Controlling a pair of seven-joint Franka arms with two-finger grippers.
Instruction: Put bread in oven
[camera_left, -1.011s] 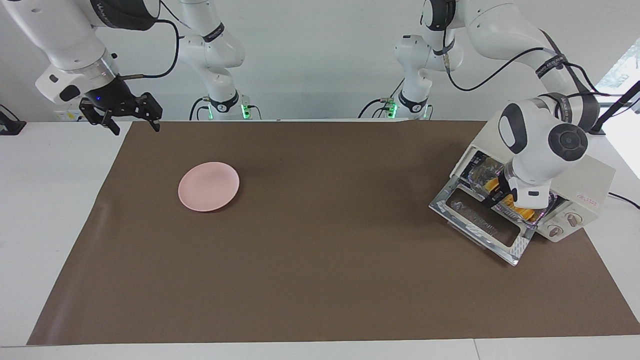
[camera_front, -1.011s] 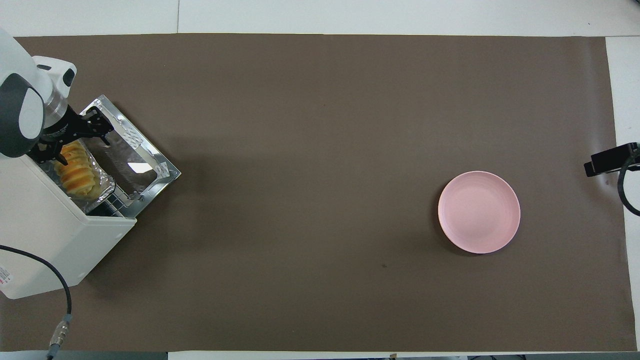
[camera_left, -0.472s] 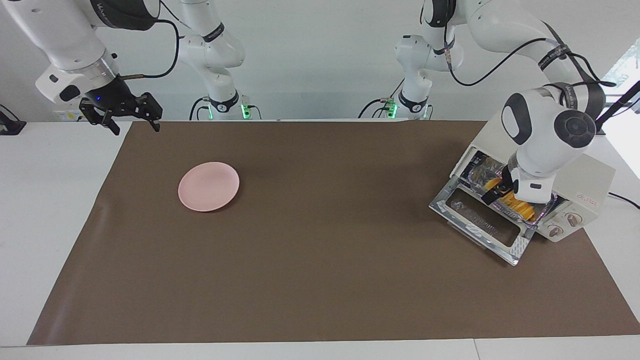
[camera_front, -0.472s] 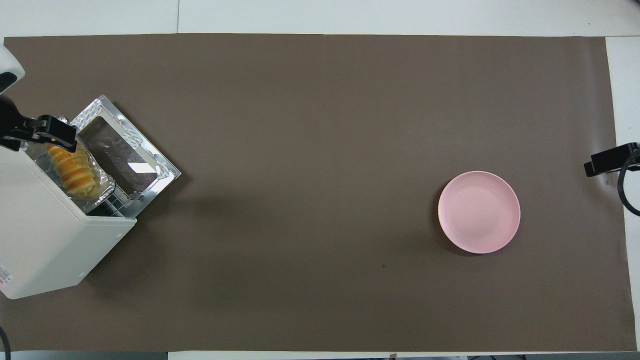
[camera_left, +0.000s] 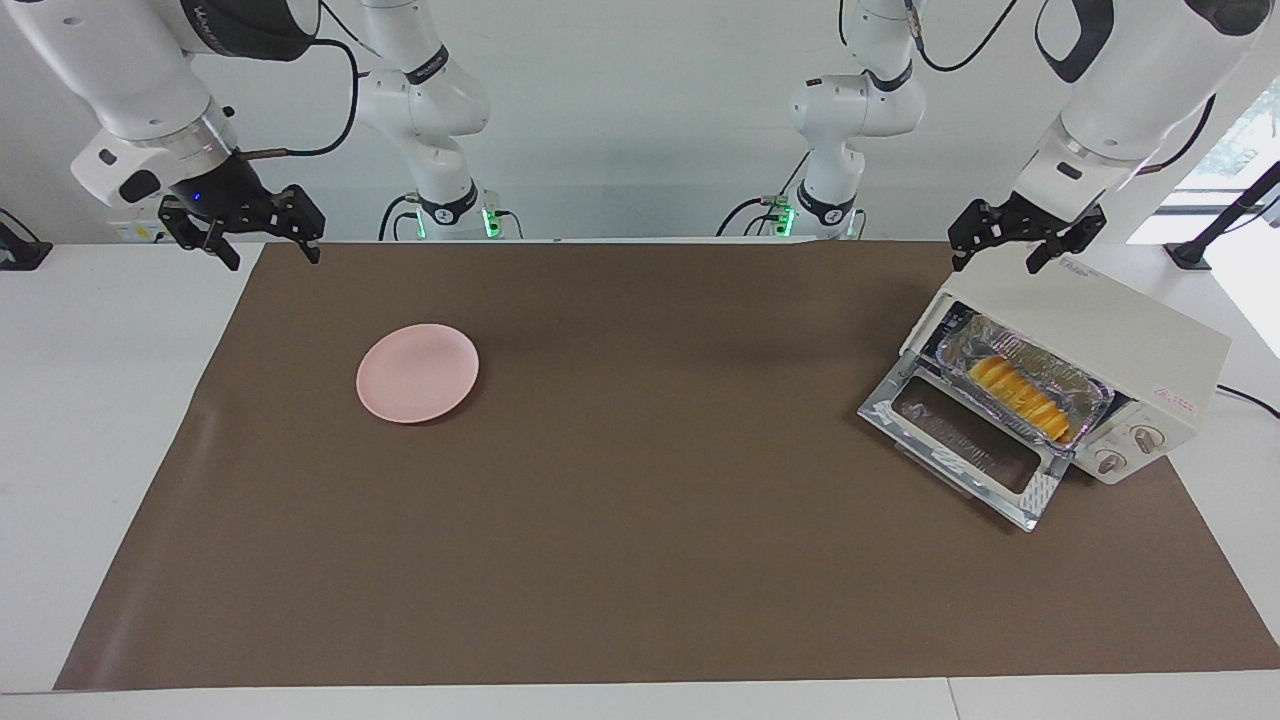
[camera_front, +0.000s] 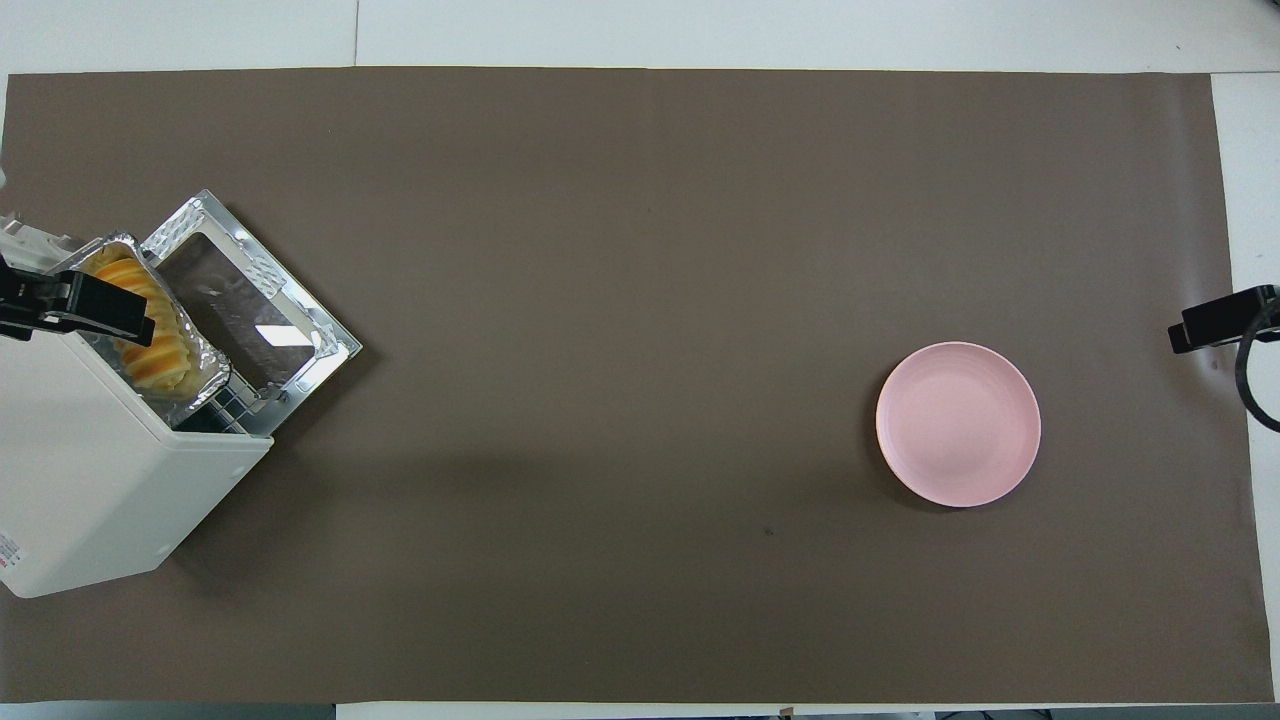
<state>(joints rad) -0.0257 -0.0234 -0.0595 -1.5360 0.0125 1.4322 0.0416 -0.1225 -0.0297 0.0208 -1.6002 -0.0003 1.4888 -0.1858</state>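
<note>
The bread (camera_left: 1015, 393) (camera_front: 152, 340) lies in a crinkled foil tray (camera_left: 1085, 385) on the rack inside the oven (camera_left: 1110, 325) (camera_front: 90, 470). The oven stands at the left arm's end of the table, its glass door (camera_left: 960, 440) (camera_front: 250, 310) dropped flat open. My left gripper (camera_left: 994, 265) hangs open and empty in the air over the oven's open front. My right gripper (camera_left: 275, 258) waits open and empty, raised over the table's edge at the right arm's end.
A round pink plate (camera_left: 417, 372) (camera_front: 958, 424) with nothing on it sits on the brown mat (camera_left: 640, 560) toward the right arm's end. A black cable (camera_left: 1245, 395) leaves the oven's side.
The left arm has pulled up and out of the oven's mouth to hover above it, leaving the bread in the tray. The right arm has not moved.
</note>
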